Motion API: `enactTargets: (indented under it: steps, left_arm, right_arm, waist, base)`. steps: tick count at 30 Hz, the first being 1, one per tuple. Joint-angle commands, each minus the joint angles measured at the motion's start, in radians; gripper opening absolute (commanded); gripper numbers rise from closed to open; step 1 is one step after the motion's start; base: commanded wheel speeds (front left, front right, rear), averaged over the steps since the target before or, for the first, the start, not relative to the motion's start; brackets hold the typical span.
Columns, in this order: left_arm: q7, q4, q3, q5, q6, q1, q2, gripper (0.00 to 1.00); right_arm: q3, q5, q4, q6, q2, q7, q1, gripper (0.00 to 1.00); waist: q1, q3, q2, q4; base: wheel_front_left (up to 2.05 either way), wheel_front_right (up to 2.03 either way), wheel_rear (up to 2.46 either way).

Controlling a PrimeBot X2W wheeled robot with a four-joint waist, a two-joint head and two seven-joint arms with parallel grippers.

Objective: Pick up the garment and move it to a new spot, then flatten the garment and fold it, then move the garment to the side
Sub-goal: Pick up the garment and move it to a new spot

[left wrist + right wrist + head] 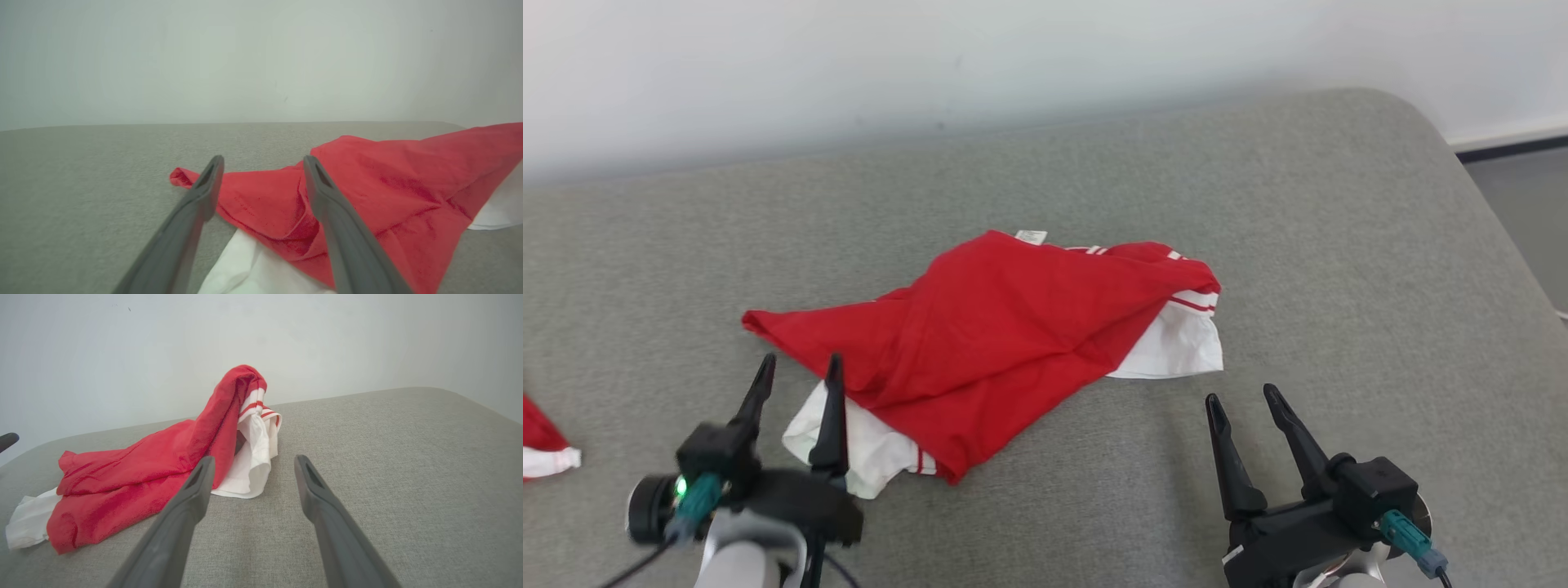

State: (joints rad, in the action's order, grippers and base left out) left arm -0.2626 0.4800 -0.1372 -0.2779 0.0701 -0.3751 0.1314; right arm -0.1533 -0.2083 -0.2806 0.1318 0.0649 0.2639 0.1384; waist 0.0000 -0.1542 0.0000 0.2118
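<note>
Item: garment point(1005, 327), red-and-white, crumpled at centre of grey cushion point(1339, 245). Light, limp, likely to drape; I'd pinch its red corner at 9 o'clock. At 7 o'clock, left gripper point(799, 366); at 5, right gripper point(1243, 394): both spread, empty.

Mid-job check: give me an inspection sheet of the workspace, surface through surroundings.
Surface: grey upholstered cushion, rounded far-right corner.
Job's things: red-and-white garment lying crumpled mid-surface, not flattened.
Clutter: another red-and-white cloth at the head view's left edge.
Grippers: left gripper open at the garment's near-left end, holding nothing; right gripper open over bare cushion, apart from the garment.
Cables: left wrist cable, right wrist cable, both teal-plugged.
Surroundings: pale wall behind; floor far right.
</note>
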Motion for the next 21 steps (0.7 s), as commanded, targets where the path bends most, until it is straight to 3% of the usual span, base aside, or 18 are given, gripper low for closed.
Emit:
enactTargets:
  steps: [1,11,21]
  left_arm:
    - [-0.003,-0.035,0.033,0.029,-0.005,0.055,-0.007,1.0]
    - [-0.003,-0.206,0.217,0.099,0.003,0.302,-0.062,1.0]
    - [-0.003,-0.25,0.26,0.133,0.029,0.435,-0.081,1.0]
  right_arm:
    - [0.002,0.008,0.001,-0.002,0.0,0.001,-0.015,1.0]
    - [0.0,0.003,-0.007,-0.002,-0.006,0.001,-0.043,1.0]
    - [-0.007,-0.003,-0.017,-0.002,-0.011,0.001,-0.068,1.0]
  waist:
    - [0.0,0.036,0.0,-0.039]
    - [0.0,0.087,0.0,-0.085]
    - [0.0,0.133,0.0,-0.097]
  base:
    - [0.0,0.0,0.0]
    - [0.0,0.0,0.0]
    - [0.0,0.0,0.0]
